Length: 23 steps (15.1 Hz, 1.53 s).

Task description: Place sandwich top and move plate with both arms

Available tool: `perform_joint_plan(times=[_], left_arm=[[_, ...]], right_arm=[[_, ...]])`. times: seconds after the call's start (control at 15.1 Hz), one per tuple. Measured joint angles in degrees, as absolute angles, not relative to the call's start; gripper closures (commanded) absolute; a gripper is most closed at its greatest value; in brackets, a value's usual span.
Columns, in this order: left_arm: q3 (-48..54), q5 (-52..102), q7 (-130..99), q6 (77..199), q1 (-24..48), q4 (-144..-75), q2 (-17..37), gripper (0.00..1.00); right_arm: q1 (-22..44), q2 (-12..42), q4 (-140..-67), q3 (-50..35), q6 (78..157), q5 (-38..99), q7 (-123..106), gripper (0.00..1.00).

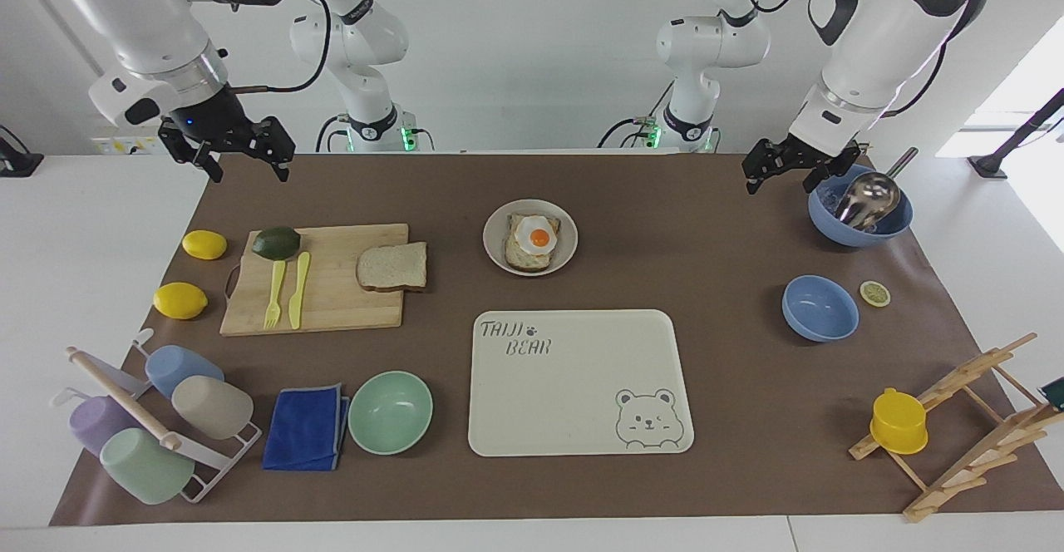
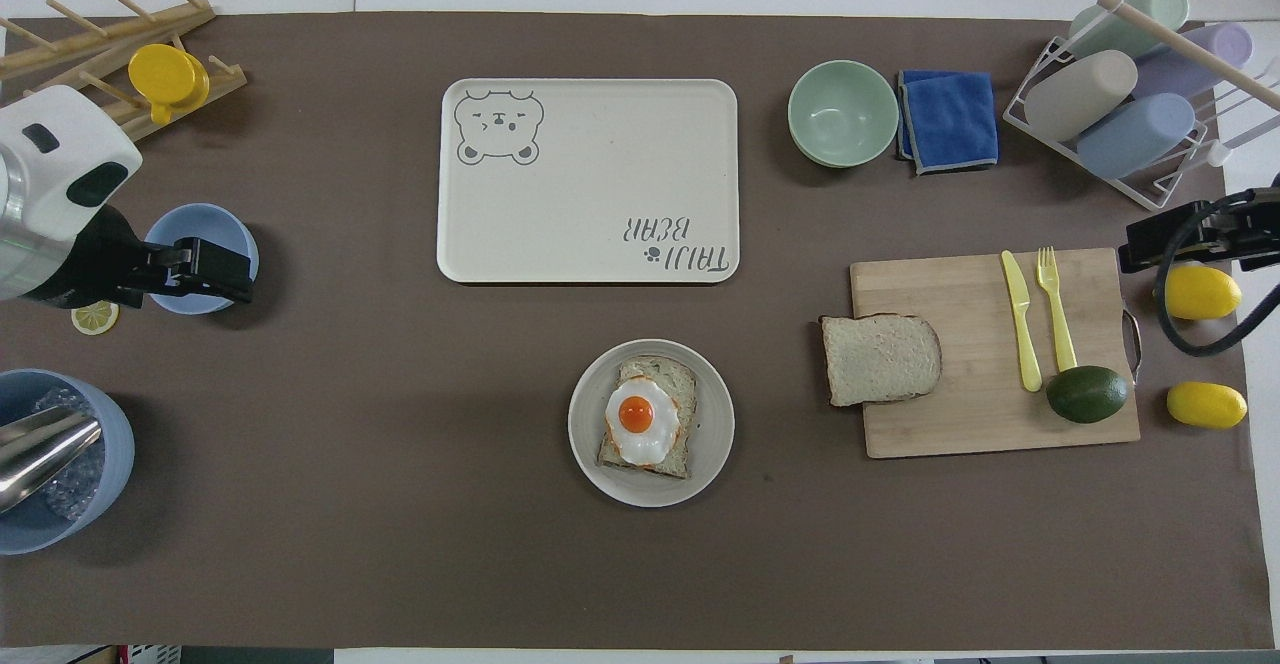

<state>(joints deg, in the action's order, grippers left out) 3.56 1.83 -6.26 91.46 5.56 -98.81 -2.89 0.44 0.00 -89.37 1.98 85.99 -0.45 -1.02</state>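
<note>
My right gripper point(image 1: 241, 149) hangs with fingers apart, up in the air at the right arm's end. The sandwich top point(image 1: 392, 267) lies flat on the cutting board point(image 1: 332, 307) at that end, so I judge the right arm nearer. The plate point(image 1: 493, 251) sits mid-table. My left gripper point(image 1: 790, 171), fingers apart, waits near the empty blue bowl.

Your left gripper point(image 1: 788, 171) hangs raised, fingers apart. Your right gripper point(image 1: 243, 155) matches it; both arms wait.
</note>
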Motion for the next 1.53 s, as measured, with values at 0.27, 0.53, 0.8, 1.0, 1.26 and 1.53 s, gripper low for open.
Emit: perform_joint_plan(times=[0.27,0.53,0.8,1.0,1.26,1.53], left_arm=[[3.56,1.83,-6.25,91.46,5.55,-98.81,-2.89,0.00],[3.56,1.83,-6.25,91.46,5.55,-98.81,-2.90,0.00],[3.56,1.83,-6.25,91.46,5.55,-98.81,-2.90,0.00],[3.56,1.83,-6.26,91.46,5.55,-98.81,-2.90,0.00],[3.56,1.83,-6.25,91.46,5.55,-98.81,-2.90,0.00],[3.56,1.83,-6.25,91.46,5.55,-98.81,-2.90,0.00]], right_arm=[[0.44,-0.01,-89.37,1.86,85.94,-0.45,-1.02,0.00],[0.45,-0.02,-89.37,1.49,85.86,-0.40,-1.02,0.00],[0.78,-0.18,-90.10,-2.57,85.86,-0.36,-1.12,0.00],[7.11,0.25,-93.00,-4.17,86.39,-3.55,3.13,0.00],[18.96,5.80,-96.60,-4.71,91.38,-7.93,19.74,0.00],[21.96,10.69,-104.80,-4.70,100.39,-14.13,26.60,0.00]])
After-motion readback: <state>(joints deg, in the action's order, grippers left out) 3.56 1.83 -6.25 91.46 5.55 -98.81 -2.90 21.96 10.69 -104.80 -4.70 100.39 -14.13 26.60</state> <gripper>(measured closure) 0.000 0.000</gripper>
